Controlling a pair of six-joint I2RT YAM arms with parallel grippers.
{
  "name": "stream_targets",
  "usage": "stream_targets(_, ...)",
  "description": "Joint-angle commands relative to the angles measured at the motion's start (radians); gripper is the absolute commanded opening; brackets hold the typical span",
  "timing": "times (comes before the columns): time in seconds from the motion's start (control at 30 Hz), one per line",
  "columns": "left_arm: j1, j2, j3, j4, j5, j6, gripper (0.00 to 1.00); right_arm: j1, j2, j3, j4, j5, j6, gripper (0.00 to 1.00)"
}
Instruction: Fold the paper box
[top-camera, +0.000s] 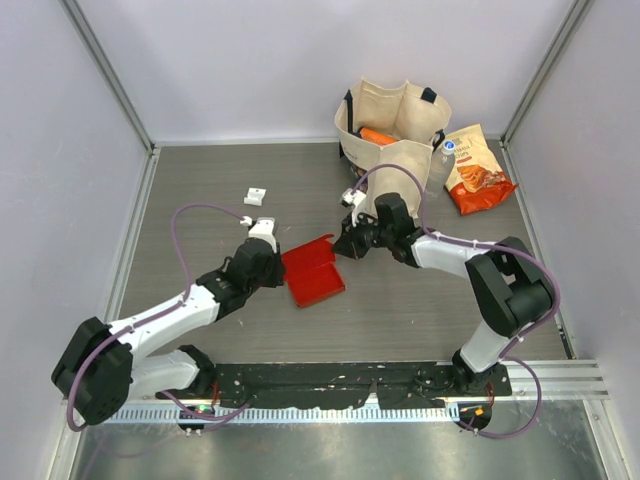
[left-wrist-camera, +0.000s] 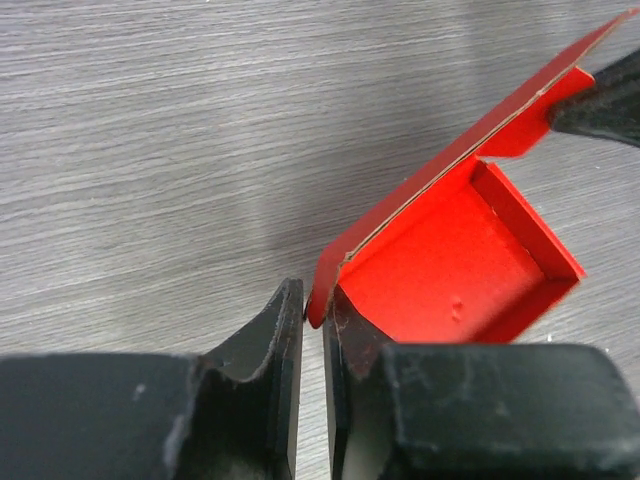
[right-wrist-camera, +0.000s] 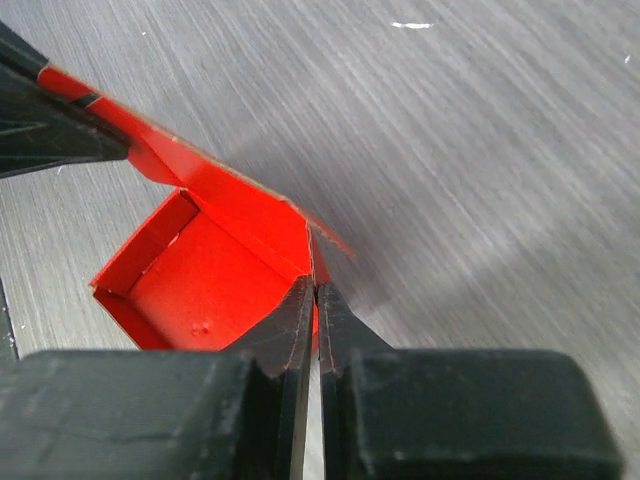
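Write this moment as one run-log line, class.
stage: mid-fold | paper box: tray formed, flap raised | left gripper: shut on one flap end | right gripper: shut on other end

The paper box is bright red, with a pale tan line along its cut edges; the table is grey with fine streaked grain. The left gripper and right gripper are black, the tote bag beige with black straps, the snack bag orange-red and white
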Motion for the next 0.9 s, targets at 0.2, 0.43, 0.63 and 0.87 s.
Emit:
stream_targets(0.2, -0.011, 0.082, 0.140, -0.010, -0.131, -0.009, 0.00, 0.118, -0.165, -0.128, 0.208, 0.255, 0.089, 0.01)
stream_targets(0.43, -0.047, 0.149, 0.214, -0.003, -0.334, -0.091, 0.00, 0.253, -0.265, -0.214, 0.321, 0.706, 0.144, 0.01)
stream_targets(0.63, -0.079, 0.234, 0.242, 0.103, -0.484, -0.176, 0.00, 0.351, -0.191, -0.185, 0.383, 1.062, 0.203, 0.00)
stream_targets(0.87, -0.093, 0.296, 0.187, 0.280, -0.548, -0.223, 0.00, 0.459, -0.084, -0.174, 0.493, 1.358, 0.249, 0.00)
